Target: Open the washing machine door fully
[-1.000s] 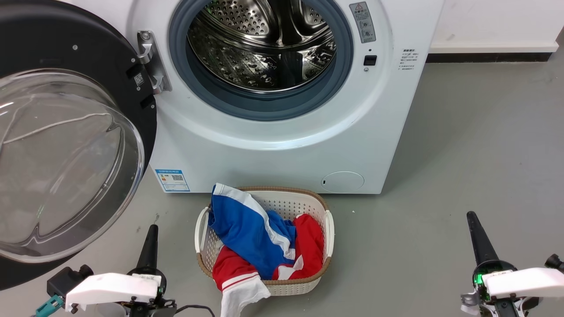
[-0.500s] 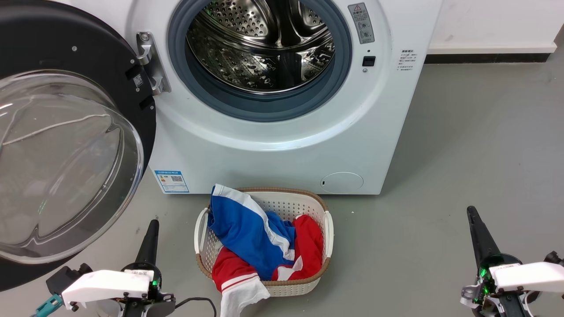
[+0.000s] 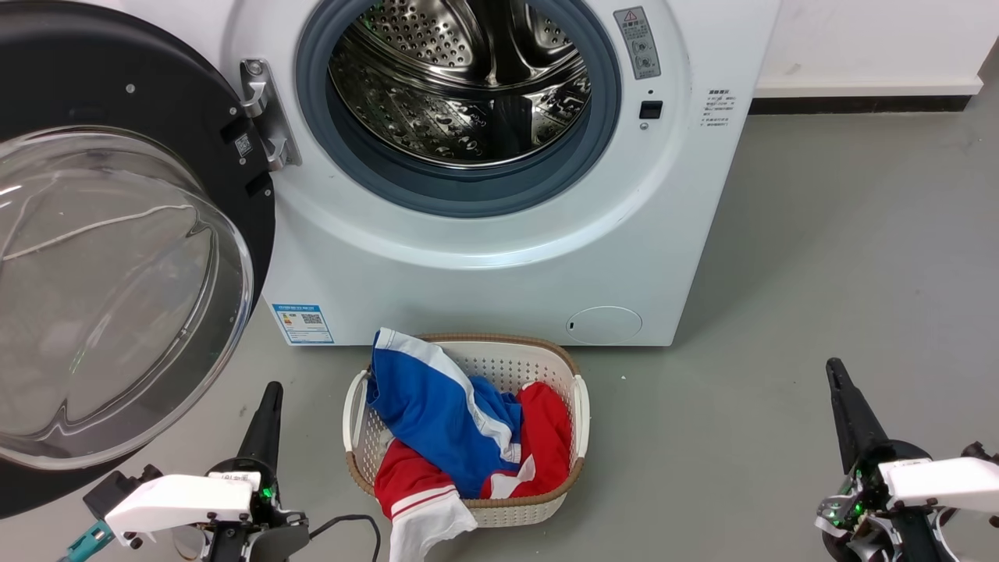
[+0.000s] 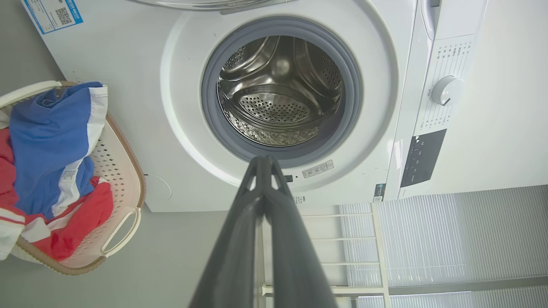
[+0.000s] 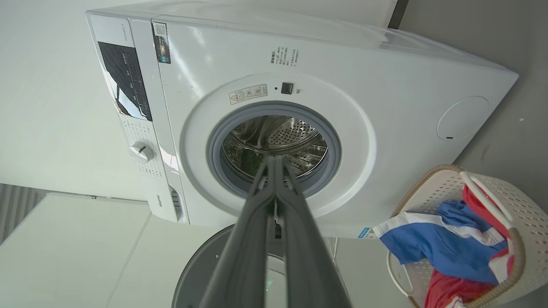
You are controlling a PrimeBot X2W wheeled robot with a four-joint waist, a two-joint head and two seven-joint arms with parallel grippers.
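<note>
the left gripper (image 3: 271, 394) sits low, its two dark fingers pressed tight together with nothing in them. the right gripper (image 3: 835, 375) is squeezed closed the same way and holds nothing. the washing machine door (image 3: 156, 86) is up and to the left of the left gripper, swung wide out from the washing machine (image 3: 484, 265), and not touching the fingers. the washing machine stands ahead of both grippers, its shiny drum (image 3: 460, 86) showing. a white basket (image 3: 581, 406) of red and blue clothes (image 3: 445, 414) sits between the two grippers, nearer the left one.
</note>
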